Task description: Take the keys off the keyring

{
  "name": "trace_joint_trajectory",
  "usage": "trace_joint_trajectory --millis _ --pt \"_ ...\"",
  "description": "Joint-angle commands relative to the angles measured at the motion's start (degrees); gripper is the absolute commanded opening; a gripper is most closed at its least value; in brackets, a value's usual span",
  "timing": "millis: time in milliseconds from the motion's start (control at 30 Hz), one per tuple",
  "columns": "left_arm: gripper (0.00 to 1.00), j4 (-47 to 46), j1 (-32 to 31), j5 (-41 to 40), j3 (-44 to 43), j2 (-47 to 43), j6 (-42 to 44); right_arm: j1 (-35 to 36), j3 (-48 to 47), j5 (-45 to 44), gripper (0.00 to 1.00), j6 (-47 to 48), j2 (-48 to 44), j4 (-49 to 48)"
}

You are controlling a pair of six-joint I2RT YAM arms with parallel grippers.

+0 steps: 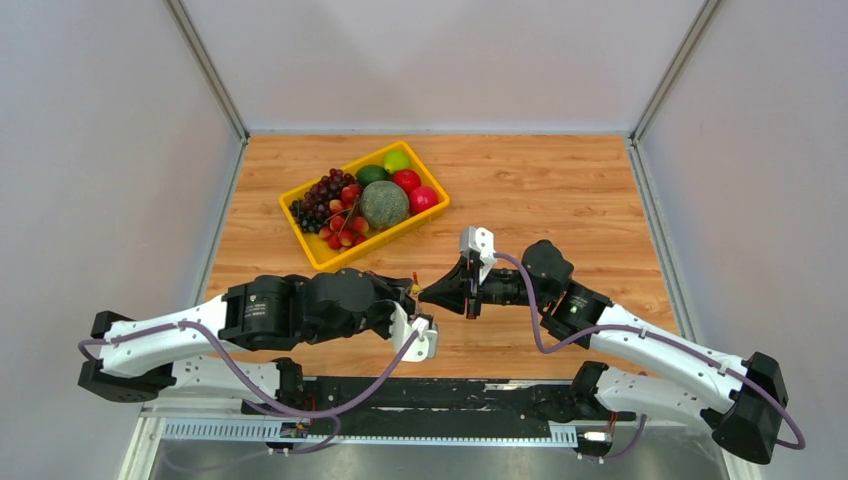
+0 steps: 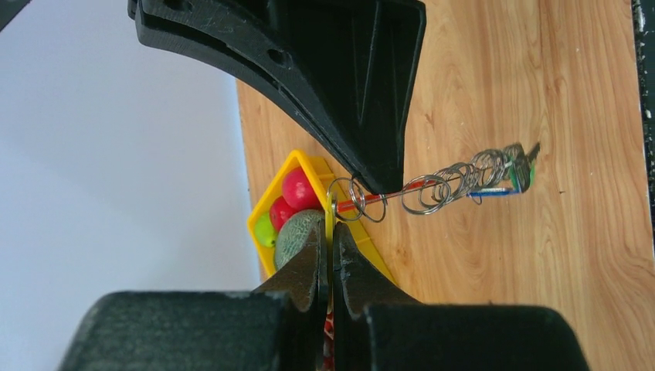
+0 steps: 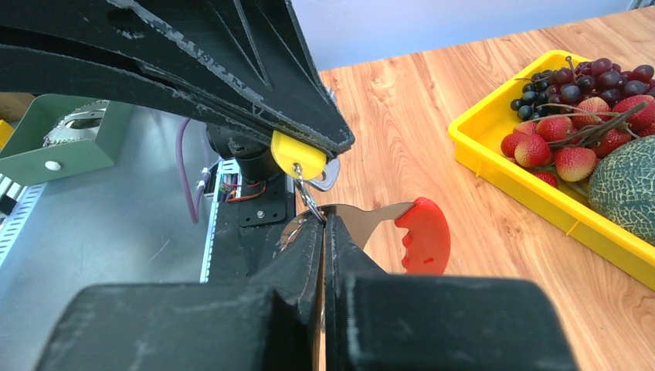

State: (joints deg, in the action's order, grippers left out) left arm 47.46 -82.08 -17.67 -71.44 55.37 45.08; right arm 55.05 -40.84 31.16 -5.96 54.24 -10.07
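- Above the front half of the table [image 1: 560, 190], the two arms meet tip to tip, and the keyring [image 2: 448, 182] is strung between them.
- Left fingers [image 2: 305, 267] are pressed together, pinching the yellow key [image 3: 297, 154] by its head.
- Right fingers [image 3: 305, 255] are pressed together on a small wire ring by the yellow key, in front of the silver metal strip that carries the red tag [image 3: 423, 236]. The tag sticks out to the side of the tips.
- The small ring links the yellow key to that metal strip, right at the pinch point. The two sets of tips are almost touching.
- The rest of the keyring is a loose string of wire rings trailing away from the tips.
- Keys [image 2: 516, 171] with blue and green heads are bunched at its far end. Can't tell if that end touches the table.
- The yellow fruit tray [image 1: 298, 236] sits further back on the left, well apart from the tips.
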Motion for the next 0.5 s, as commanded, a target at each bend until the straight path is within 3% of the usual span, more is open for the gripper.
trace_joint_trajectory --millis 0,467 --pt "0.00 -7.81 -0.13 -2.66 -2.84 1.53 -6.68 0.13 -1.44 1.72 0.00 0.48 -0.44 1.36" --pt "0.00 -6.72 -0.10 -9.63 -7.56 5.88 -20.65 0.76 -1.65 1.45 0.00 5.25 -1.88 6.29"
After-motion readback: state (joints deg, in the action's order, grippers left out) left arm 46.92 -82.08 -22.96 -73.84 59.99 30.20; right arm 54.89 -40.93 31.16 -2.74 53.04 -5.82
